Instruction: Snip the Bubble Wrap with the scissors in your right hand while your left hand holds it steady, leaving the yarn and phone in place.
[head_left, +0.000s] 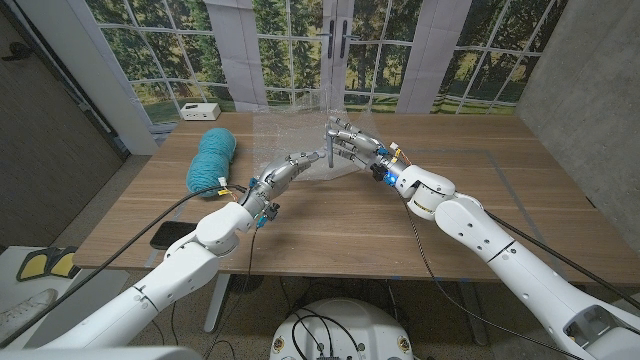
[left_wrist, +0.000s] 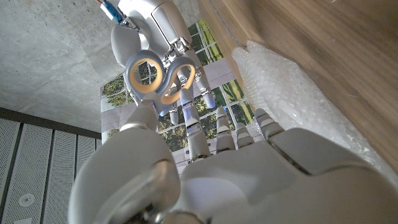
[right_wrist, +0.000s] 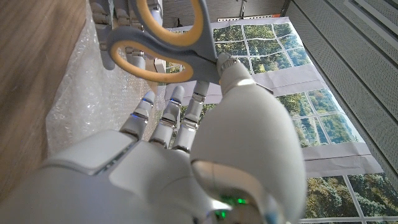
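1. Centrally, the Bubble Wrap (head_left: 290, 135) is a clear sheet at the far middle of the counter (head_left: 330, 225). Part lies on the wood and part seems lifted upright; it is hard to trace against the window.
2. Left robot hand (head_left: 285, 172) is in the air above the sheet with fingers stretched to the scissors. Likely reaching for them, not pinning the sheet. A real grip can't be confirmed; in the left wrist view its fingers (left_wrist: 239, 134) point past the wrap (left_wrist: 292, 93).
3. Right robot hand (head_left: 352, 148) holds the scissors (head_left: 330, 152), pinched near the pivot. The grey and yellow loops (right_wrist: 165, 37) are clear in the right wrist view and also in the left wrist view (left_wrist: 158, 76).
4. Blades point up, with the handle loops hanging down between the two hands. They are not biting plastic.
5. Teal yarn (head_left: 212, 158) lies left of the wrap, apart from both hands.
6. Dark phone (head_left: 178, 234) sits at the near left counter edge, well apart from the work.
7. White box (head_left: 199, 109) sits on the counter behind the yarn.
8. No readable brands, labels or writing.
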